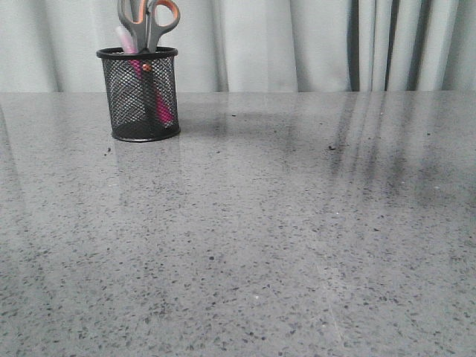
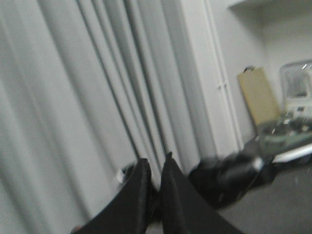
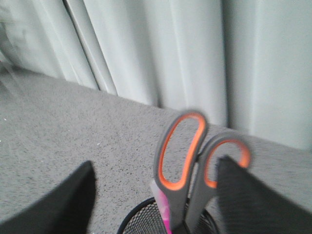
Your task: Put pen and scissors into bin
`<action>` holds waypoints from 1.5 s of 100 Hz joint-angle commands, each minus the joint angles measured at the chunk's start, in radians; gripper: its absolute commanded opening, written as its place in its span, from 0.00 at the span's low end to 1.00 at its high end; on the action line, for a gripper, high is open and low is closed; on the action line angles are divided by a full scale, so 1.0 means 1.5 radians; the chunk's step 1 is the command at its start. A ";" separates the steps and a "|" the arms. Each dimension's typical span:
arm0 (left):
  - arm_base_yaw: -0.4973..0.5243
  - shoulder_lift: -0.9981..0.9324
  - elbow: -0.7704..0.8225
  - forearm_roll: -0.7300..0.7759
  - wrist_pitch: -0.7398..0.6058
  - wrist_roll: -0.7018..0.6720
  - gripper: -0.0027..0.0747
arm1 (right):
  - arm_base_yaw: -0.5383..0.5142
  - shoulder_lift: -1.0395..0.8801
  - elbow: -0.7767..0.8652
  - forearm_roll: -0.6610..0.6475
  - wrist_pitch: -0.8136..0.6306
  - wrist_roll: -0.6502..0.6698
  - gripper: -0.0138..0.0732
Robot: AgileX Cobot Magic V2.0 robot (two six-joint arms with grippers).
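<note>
My right end effector [image 3: 156, 195] is open, back from the bin [image 1: 138, 95] and pointing nearly level towards it, the scissors [image 3: 187, 156] beyond its fingers; my left end effector [image 2: 155, 183] is nearly closed, empty, facing curtains [image 2: 87, 97]. Grey-handled, orange-lined scissors and pink pen [image 1: 125, 39] stand upright in the black mesh bin on the table [image 1: 282, 223].

- Worktop [image 1: 245, 245]: grey speckled stone-look surface, glossy, carrying faint reflections.
- Curtain [image 1: 297, 44]: pale grey-white, hanging in vertical folds along the whole far edge of the worktop.
- Dark crumb [image 1: 332, 147]: lying right of centre, near the far edge.
- Smaller dark specks [image 1: 108, 150]: near the far left corner.
- Tan board [image 2: 258, 97]: leaning against a white wall, seen blurred in the left wrist view.
- Clear container [image 2: 296, 87]: just beside the board; details too blurred to tell.
</note>
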 commanded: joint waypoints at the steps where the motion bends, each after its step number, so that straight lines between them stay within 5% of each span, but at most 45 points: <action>1: -0.002 -0.013 -0.002 0.243 0.045 -0.231 0.03 | 0.011 -0.149 -0.017 -0.028 0.100 -0.012 0.37; 8: -0.002 -0.043 0.027 0.386 0.101 -0.368 0.01 | 0.026 -0.238 0.019 -0.056 0.180 -0.057 0.07; 18: -0.002 -0.108 0.084 0.469 0.142 -0.453 0.01 | 0.046 -0.382 0.128 -0.060 0.198 -0.103 0.08; 50: -0.002 -0.278 0.248 0.465 0.182 -0.458 0.01 | 0.056 -0.890 0.577 -0.052 0.314 -0.105 0.08; 76: -0.002 -0.289 0.260 0.460 0.181 -0.458 0.01 | 0.056 -1.214 0.698 -0.123 0.445 -0.109 0.08; 84: -0.003 -0.289 0.260 0.460 0.181 -0.458 0.01 | 0.056 -1.213 0.694 -0.125 0.497 -0.123 0.08; 150: -0.004 -0.289 0.273 0.451 0.179 -0.458 0.01 | 0.054 -1.203 0.718 -0.068 0.454 -0.136 0.08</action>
